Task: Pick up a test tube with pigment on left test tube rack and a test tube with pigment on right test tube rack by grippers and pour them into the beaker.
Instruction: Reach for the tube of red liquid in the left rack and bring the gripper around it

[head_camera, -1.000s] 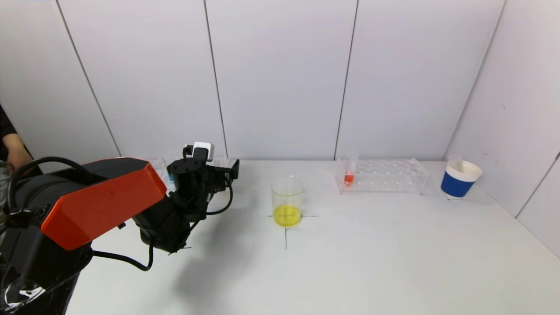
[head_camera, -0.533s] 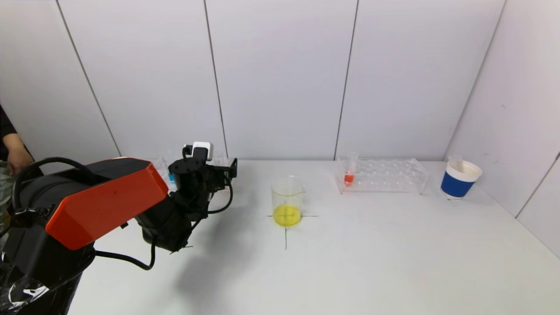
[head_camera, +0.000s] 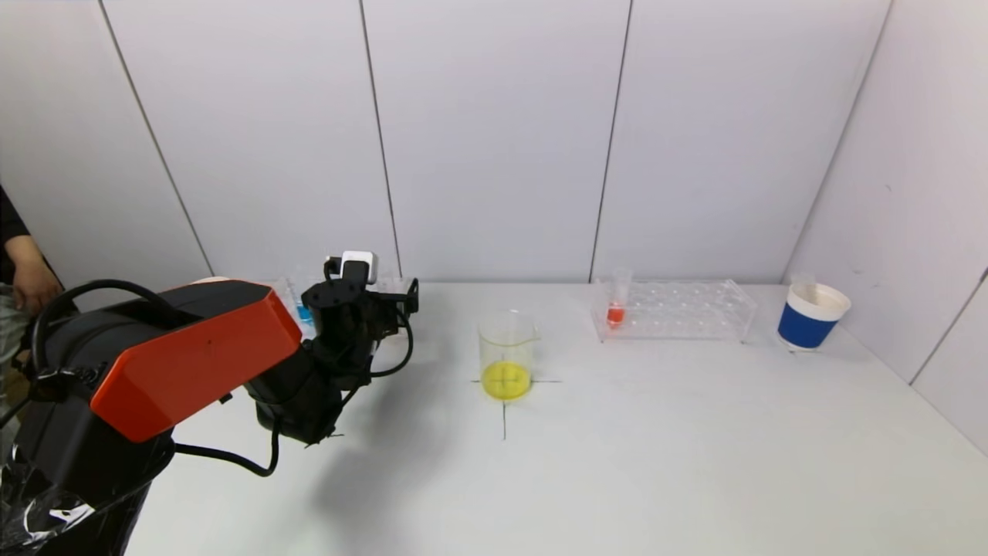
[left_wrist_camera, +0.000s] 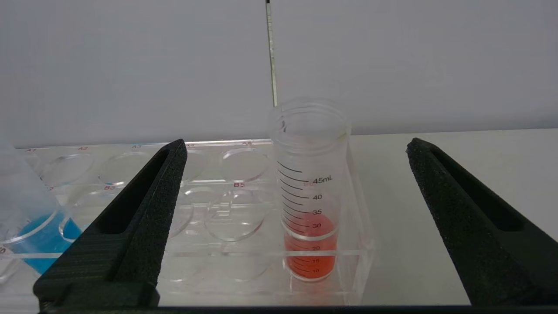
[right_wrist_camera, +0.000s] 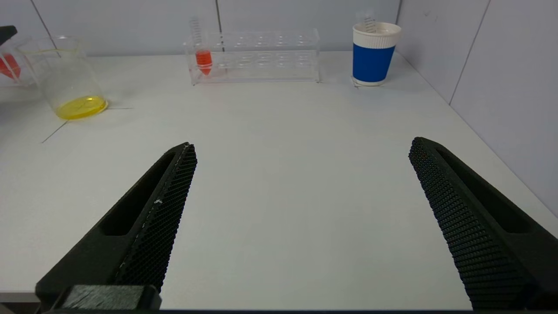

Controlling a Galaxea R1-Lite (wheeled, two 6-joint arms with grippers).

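At the far left of the white surface [head_camera: 656, 463], the left gripper [left_wrist_camera: 296, 174] faces the left test tube rack [left_wrist_camera: 244, 226], a clear acrylic block with red cell labels; "B5" can be read beside one hole, and fainter marks such as "A2" run along the back row. Its jaws are spread wide and touch nothing. Between them, but farther off, a tube of red pigment [left_wrist_camera: 310, 192] stands upright in the rack's end hole, printed with a scale reading 10 to 40 and "45mL". A tube of blue pigment [left_wrist_camera: 30, 235] stands in the same rack on the opposite side, partly cut off by the frame.

At the centre of the surface the beaker [head_camera: 507, 355] stands upright on a drawn cross, with yellow liquid in its bottom. Beyond it, nearer the wall, the right test tube rack [head_camera: 679, 310] holds one tube of orange-red pigment [head_camera: 616, 300] upright in its left end hole. A blue and white paper cup [head_camera: 810, 316] sits just right of that rack.

The right gripper [right_wrist_camera: 301, 183] hangs over bare surface, well short of the rack, its jaws spread wide and holding nothing.
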